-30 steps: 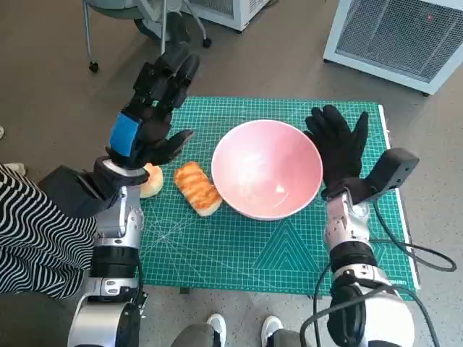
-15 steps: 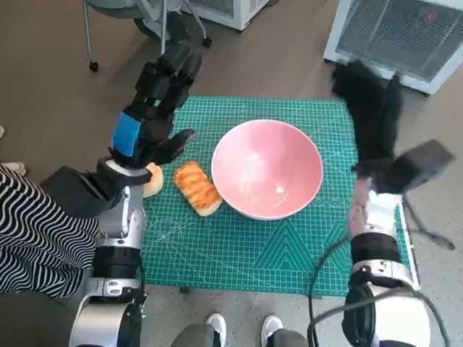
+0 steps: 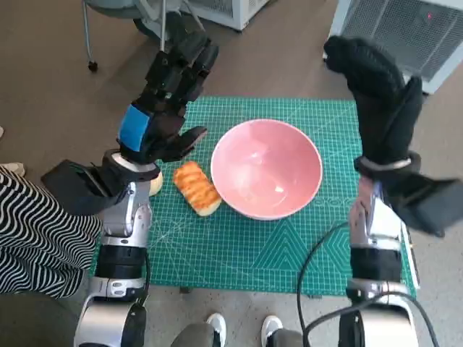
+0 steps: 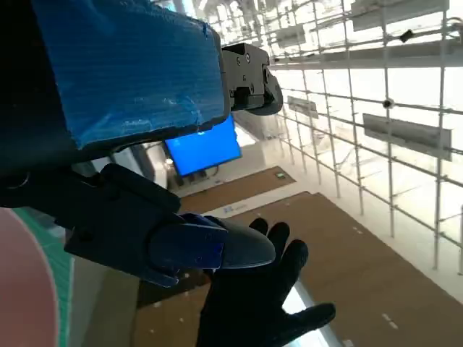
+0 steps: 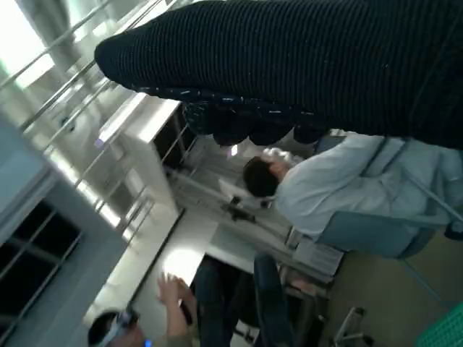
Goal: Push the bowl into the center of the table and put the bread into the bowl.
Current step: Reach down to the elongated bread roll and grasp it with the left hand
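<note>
Head view: green gridded mat (image 3: 253,246) covers the counter. Pink bowl (image 3: 266,168) sits about mid-mat, empty. Bread (image 3: 197,187) lies on the mat just left of the bowl, close to its rim, contact not clear. A second pale roll (image 3: 155,182) lies further left, mostly hidden by the left arm. Left robot hand (image 3: 165,101) is raised over the mat's far-left corner, fingers spread, holding nothing. Right robot hand (image 3: 377,94) is lifted high above the mat's right side, fingers apart and empty. Brown floor all round; white grilled cabinet (image 3: 405,32) at far right, chair legs (image 3: 90,36) at far left, striped fabric (image 3: 32,238) at the near left edge.

Left wrist view: blue tape (image 4: 130,65) and black fingers (image 4: 181,238) held open; right robot hand's glove (image 4: 253,296) beyond; bright railings and a blue screen (image 4: 206,148) in the room.

Right wrist view: glove (image 5: 289,65) across the top; seated person (image 5: 325,188) in a pale top, another person (image 5: 145,325) lower down, windows and rails.
</note>
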`<action>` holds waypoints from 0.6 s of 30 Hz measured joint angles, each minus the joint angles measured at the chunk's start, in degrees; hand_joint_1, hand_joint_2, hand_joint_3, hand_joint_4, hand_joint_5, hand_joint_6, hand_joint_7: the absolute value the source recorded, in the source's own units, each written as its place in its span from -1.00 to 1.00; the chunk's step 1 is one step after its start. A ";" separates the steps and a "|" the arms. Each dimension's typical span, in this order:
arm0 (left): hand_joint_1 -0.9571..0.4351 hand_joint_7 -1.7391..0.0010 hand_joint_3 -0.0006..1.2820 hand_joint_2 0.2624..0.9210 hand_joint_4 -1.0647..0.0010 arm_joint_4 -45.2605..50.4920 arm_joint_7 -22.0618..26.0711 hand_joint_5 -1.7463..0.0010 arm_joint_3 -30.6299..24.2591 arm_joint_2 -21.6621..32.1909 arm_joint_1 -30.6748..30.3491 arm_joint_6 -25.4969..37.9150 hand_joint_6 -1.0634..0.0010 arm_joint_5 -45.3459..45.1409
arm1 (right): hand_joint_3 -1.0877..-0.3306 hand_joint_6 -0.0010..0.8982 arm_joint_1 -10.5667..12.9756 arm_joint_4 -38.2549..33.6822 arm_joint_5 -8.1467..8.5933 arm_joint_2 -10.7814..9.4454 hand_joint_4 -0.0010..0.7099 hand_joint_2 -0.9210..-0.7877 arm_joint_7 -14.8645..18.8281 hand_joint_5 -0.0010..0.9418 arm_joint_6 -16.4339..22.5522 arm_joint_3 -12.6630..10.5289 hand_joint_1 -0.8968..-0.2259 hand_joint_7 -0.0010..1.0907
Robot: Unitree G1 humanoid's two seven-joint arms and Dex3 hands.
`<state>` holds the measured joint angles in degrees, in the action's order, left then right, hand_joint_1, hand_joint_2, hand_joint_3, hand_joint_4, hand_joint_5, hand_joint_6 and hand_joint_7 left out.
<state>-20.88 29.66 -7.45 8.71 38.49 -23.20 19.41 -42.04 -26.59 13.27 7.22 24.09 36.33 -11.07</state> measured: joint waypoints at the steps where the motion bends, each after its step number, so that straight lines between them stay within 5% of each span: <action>1: -0.64 0.42 -0.65 1.00 0.71 0.02 0.09 0.99 0.01 -0.10 0.23 0.10 1.00 0.20 | 0.15 -0.72 0.26 0.69 -0.07 0.15 -0.51 -1.00 -0.12 -0.95 -0.27 0.18 -0.65 -0.32; 18: -0.68 0.39 -0.66 1.00 0.72 -0.10 1.84 0.99 0.60 0.44 2.77 -0.87 1.00 -0.73 | 0.18 -0.75 0.86 3.41 -0.22 1.81 -0.51 -1.00 -0.80 -0.97 -2.96 2.23 -0.69 -0.28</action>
<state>-20.98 31.50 -6.86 9.15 41.26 -24.08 18.68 -41.18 -23.18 13.05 9.02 23.28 33.38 -8.84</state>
